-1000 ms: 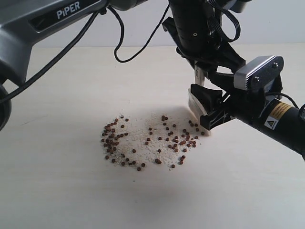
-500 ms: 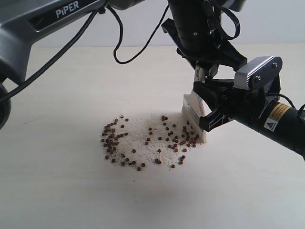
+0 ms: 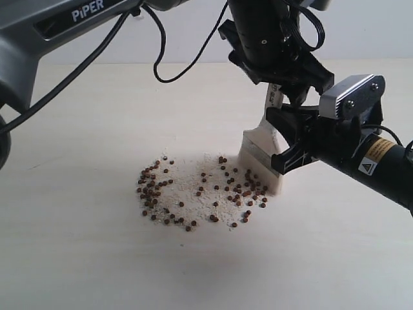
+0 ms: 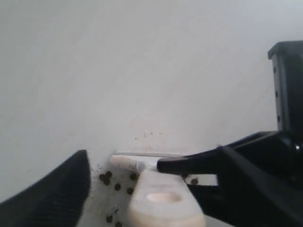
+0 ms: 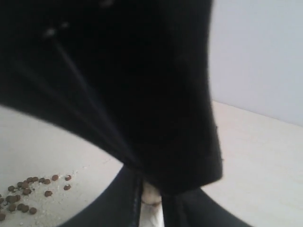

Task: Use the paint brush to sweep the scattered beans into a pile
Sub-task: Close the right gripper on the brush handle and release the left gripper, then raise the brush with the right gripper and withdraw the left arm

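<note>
Reddish-brown beans (image 3: pixel 193 194) lie scattered in a loose patch on pale crumbs, densest at the patch's left side (image 3: pixel 150 187). The paint brush (image 3: pixel 258 158) stands tilted, its whitish bristles pressed on the table at the patch's right edge. My right gripper (image 3: pixel 279 142) is shut on the brush just above the bristles; a cream strip shows between its fingers (image 5: pixel 151 198). My left gripper (image 3: pixel 287 84) hangs open above, its fingers spread either side of the handle (image 3: pixel 272 100). The handle's end with its hole (image 4: pixel 161 198) is apart from the dark left finger (image 4: pixel 52 189). A few beans (image 4: pixel 117 187) lie beneath.
The cream table (image 3: pixel 97 258) stretches bare to the left and front of the patch. The left arm (image 3: pixel 77 26) spans the top of the exterior view with a loose black cable (image 3: pixel 161 71). The right arm (image 3: pixel 381 168) enters from the right and lies low.
The right gripper has closed, and the brush has shifted down and to the left. The bristles now rest on the table and have nudged the rightmost beans inward. The left gripper has hardly moved.
</note>
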### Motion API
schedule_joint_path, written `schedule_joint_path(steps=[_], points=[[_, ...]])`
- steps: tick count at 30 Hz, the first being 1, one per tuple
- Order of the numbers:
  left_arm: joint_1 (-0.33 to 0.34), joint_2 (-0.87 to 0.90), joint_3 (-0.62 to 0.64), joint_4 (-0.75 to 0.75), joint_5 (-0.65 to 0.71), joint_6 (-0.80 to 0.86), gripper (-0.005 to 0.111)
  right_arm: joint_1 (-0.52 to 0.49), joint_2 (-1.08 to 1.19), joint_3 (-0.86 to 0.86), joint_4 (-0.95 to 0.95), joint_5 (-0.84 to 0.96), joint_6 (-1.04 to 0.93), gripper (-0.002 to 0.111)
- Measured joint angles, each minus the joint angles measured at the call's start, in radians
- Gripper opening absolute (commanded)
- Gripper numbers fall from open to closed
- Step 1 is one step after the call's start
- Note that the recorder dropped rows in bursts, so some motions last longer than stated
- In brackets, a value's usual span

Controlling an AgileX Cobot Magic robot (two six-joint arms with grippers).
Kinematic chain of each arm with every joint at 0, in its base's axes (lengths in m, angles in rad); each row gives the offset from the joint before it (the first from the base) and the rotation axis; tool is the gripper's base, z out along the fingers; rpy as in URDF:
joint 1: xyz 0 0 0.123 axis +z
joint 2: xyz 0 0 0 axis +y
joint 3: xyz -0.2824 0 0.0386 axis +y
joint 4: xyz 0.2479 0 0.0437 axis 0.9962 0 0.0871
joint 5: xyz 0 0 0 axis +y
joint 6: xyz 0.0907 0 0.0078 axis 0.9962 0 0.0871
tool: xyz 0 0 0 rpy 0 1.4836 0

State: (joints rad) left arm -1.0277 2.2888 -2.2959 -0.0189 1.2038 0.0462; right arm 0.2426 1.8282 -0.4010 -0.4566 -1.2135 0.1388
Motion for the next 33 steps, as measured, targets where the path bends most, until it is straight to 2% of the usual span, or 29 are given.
schedule_joint_path(steps=[4, 8, 11, 15, 21, 25, 28, 33], points=[[0.0, -0.016, 0.0, 0.01, -0.049, 0.002, 0.087, 0.0, -0.022, 0.0, 0.012, 0.006, -0.017, 0.0], [0.0, -0.061, 0.0, 0.019, -0.109, 0.002, 0.07, 0.0, -0.051, 0.0, 0.016, 0.006, -0.022, 0.0], [0.0, -0.108, 0.0, 0.019, -0.122, 0.002, 0.046, 0.0, -0.071, 0.0, 0.03, 0.006, -0.022, 0.0], [0.0, -0.172, 0.0, 0.019, -0.089, 0.002, 0.001, 0.0, -0.113, 0.002, 0.055, 0.006, -0.024, 0.0], [0.0, -0.242, 0.0, 0.019, 0.007, 0.004, 0.002, 0.0, -0.194, 0.002, 0.114, 0.018, -0.024, 0.0], [-0.002, -0.292, 0.0, 0.019, 0.018, -0.006, 0.002, 0.0, -0.262, 0.002, 0.198, 0.131, -0.016, 0.0], [-0.019, -0.356, 0.023, 0.019, 0.018, -0.002, 0.002, 0.0, -0.322, 0.002, 0.271, 0.259, -0.069, 0.0], [-0.084, -0.488, 0.125, 0.046, 0.016, 0.005, 0.002, 0.0, -0.389, 0.002, 0.357, 0.333, -0.099, 0.0]])
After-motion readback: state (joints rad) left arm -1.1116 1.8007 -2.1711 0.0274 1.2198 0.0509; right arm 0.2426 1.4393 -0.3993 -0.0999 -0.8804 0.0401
